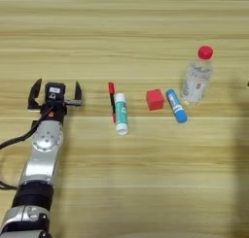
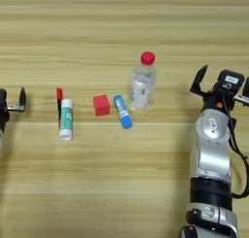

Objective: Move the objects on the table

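Observation:
A clear plastic bottle with a red cap (image 1: 197,77) stands upright on the wooden table (image 1: 126,33). Left of it lie a blue glue-stick tube (image 1: 175,106), a small red cube (image 1: 155,99), a white tube with a green label (image 1: 120,114) and a thin red pen (image 1: 112,99). My left gripper (image 1: 54,92) rests open at the left, apart from the pen, with nothing between its fingers. My right gripper (image 2: 222,83) stands open at the far right, well clear of the bottle (image 2: 142,82), and it holds nothing.
Both arms reach in from the near edge, the left arm (image 1: 41,159) with a black cable beside it and the right arm (image 2: 211,169) at the right side. Bare wood lies behind and in front of the row of objects.

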Tool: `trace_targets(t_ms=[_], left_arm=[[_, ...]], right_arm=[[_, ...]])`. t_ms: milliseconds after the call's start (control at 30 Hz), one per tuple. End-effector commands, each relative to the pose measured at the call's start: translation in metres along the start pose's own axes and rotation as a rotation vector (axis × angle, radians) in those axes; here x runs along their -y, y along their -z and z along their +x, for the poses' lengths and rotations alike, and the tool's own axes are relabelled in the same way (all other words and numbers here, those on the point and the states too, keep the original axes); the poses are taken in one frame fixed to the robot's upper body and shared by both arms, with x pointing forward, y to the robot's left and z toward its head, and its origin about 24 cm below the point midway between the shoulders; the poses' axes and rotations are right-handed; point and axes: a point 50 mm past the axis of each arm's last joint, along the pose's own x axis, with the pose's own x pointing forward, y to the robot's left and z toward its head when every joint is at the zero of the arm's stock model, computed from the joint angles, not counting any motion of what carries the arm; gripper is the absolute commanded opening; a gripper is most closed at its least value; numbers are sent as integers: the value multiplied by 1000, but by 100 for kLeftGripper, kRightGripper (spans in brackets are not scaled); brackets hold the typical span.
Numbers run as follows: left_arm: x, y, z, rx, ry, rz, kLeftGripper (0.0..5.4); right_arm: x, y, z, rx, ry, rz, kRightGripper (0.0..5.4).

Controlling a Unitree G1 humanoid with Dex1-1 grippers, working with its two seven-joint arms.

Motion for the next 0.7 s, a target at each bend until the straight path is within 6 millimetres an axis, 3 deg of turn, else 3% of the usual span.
trace_targets(t_ms=[33,200,400,533,700], left_arm=[[7,-14,-10,27,52,-42,540],[37,-31,-47,-41,323,-87,540],[47,-33,-82,-132,460,-99,540],[54,-30,-96,-177,524,-95,540],[55,-27,-100,-198,548,-88,540]], right_arm=[[-5,-1,2,-16,-12,10,538],[-9,0,1,-26,-20,5,538],[-16,0,0,-30,-24,13,538],[-19,-1,-1,-28,-26,22,538],[-22,-2,-2,-27,-27,27,538]])
